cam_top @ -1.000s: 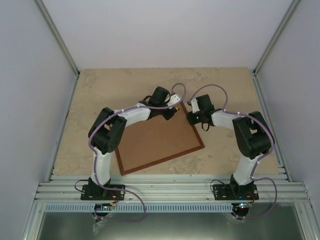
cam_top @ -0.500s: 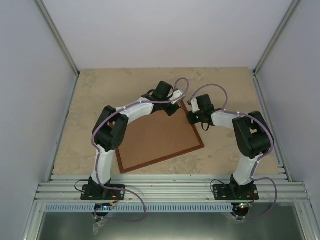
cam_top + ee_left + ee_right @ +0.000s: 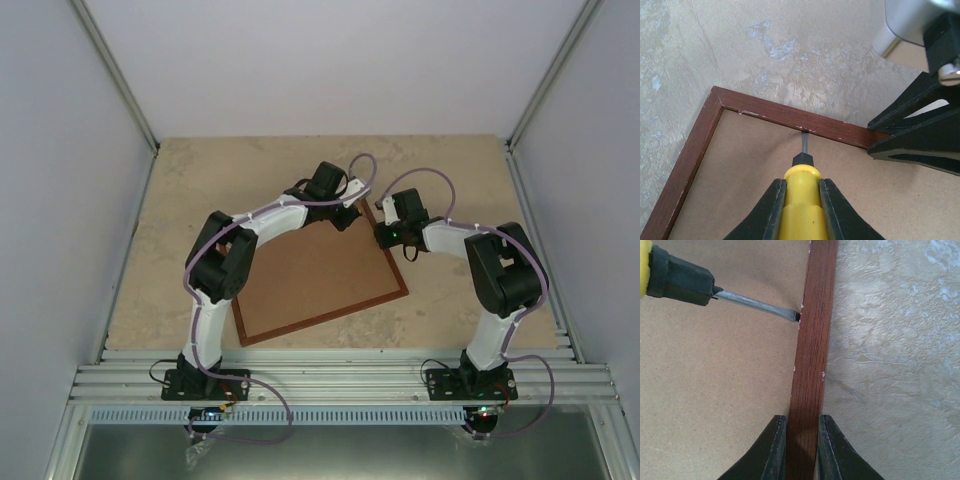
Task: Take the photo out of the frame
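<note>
The frame (image 3: 318, 282) lies back side up on the table, brown fibreboard facing me, so the photo is hidden. My left gripper (image 3: 802, 183) is shut on a yellow-handled screwdriver (image 3: 801, 205). The blade tip touches the inner side of the frame's reddish-brown right edge, near the far right corner. My right gripper (image 3: 802, 418) is shut on the frame's wooden edge (image 3: 812, 340), one finger on the backing side and one on the table side. The screwdriver blade (image 3: 752, 303) meets that same edge just ahead of it. In the top view both grippers (image 3: 347, 214) (image 3: 384, 236) meet at the frame's far right corner.
The beige stone-patterned tabletop (image 3: 200, 180) surrounds the frame. Pale walls with metal posts (image 3: 120, 90) close the left, right and back sides. Aluminium rails (image 3: 340, 375) run along the near edge by the arm bases.
The left wrist has shifted slightly away and to the right by the frame's right edge with the screwdriver. The right arm and the frame have stayed put.
</note>
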Controlling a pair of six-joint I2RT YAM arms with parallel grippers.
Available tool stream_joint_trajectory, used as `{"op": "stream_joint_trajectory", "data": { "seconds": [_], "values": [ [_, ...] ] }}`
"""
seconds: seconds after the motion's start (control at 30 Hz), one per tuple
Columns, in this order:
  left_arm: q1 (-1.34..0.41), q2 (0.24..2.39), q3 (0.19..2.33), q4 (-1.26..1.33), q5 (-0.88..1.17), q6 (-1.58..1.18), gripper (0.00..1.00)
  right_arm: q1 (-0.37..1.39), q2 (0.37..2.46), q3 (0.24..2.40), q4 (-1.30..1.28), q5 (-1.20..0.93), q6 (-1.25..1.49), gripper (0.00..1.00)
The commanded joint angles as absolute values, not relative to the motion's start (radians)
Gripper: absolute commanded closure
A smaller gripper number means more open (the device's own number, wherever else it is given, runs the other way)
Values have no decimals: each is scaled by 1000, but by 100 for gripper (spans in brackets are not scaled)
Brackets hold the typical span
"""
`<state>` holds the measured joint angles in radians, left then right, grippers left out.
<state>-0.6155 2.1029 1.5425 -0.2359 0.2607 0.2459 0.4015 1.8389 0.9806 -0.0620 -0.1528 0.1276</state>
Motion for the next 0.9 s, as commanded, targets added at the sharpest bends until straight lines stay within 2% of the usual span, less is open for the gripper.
{"op": "stream_joint_trajectory", "data": {
  "seconds": [0.0, 0.2, 0.53, 0.87],
  "values": [
    [-642, 2111, 1623, 87, 301, 221, 100, 509, 1846, 979, -99, -405, 66, 95],
    [-641, 2054, 1547, 163, 289, 209, 100, 504, 1825, 965, -82, -401, 78, 96],
    [-641, 2012, 1573, 160, 326, 185, 100, 505, 1812, 963, -92, -404, 68, 96],
    [-641, 1934, 1497, 178, 260, 194, 100, 494, 1812, 962, -99, -359, 82, 96]
  ]
}}
